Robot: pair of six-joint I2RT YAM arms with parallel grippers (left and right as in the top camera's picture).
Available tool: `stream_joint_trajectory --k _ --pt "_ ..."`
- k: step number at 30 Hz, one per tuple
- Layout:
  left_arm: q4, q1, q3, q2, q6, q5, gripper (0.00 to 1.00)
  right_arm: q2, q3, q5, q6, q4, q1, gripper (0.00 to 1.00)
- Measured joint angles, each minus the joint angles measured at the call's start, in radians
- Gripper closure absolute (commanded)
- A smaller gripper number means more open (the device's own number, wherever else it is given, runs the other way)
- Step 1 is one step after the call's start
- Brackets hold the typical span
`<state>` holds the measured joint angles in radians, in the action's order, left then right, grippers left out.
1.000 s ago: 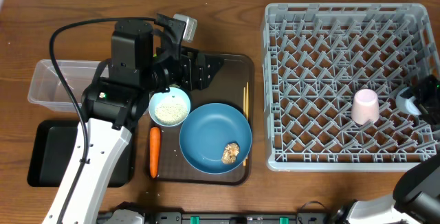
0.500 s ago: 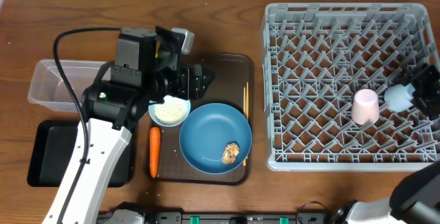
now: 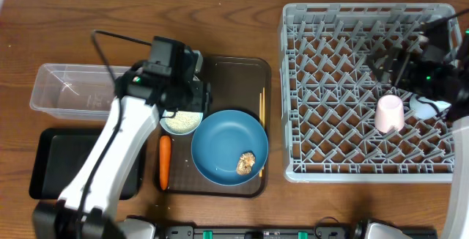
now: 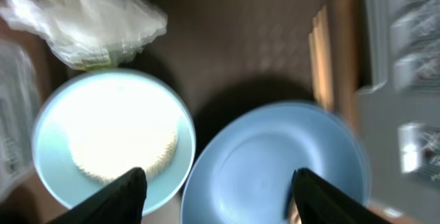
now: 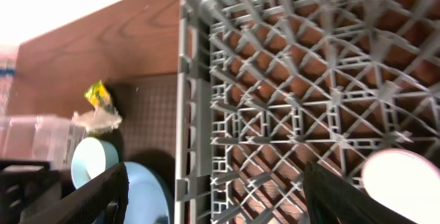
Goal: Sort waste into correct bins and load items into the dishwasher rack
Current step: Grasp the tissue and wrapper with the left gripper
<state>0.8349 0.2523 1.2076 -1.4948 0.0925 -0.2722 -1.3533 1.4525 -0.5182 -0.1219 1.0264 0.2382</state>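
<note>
A: Looking in the rack first: pink cup among the pegs, light blue cup just beside it, half hidden behind the right arm. Can't tell which way up either one sits

B: And over on the brown tray?

A: There, a bowl heaped with rice, next to it the plate with one lump near its front rim. Off to the left, tub and black tray, side by side on the table

B: Any sign of the wrapper?

A: Down on the brown tray, just beyond the bowl, crumpled

B: Long things, which way?

A: Near-to-far for the carrot, flat, left of the plate. Same axis for the chopsticks, along the tray's right edge, parallel to the rack wall

B: Hands?

A: Spread wide, the left gripper, hovering over bowl and plate with nothing between the fingers. Wide too on the right gripper, above the rack, nothing gripped
</note>
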Motion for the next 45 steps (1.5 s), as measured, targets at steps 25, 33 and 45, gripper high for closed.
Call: stream_joint_trajectory --k 25,33,45 --pt "-0.293 0.000 -0.012 -0.303 0.000 0.311 0.33 -0.037 0.000 0.067 0.000 -0.014 -0.130 0.26" --pt "-0.381 0.000 -0.012 -0.343 -0.004 0.347 0.44 -0.037 0.000 0.067 0.000 -0.014 -0.134 0.26" --pt "-0.343 0.018 -0.012 -0.314 0.009 0.382 0.38 -0.037 0.000 0.073 0.000 -0.014 -0.134 0.25"
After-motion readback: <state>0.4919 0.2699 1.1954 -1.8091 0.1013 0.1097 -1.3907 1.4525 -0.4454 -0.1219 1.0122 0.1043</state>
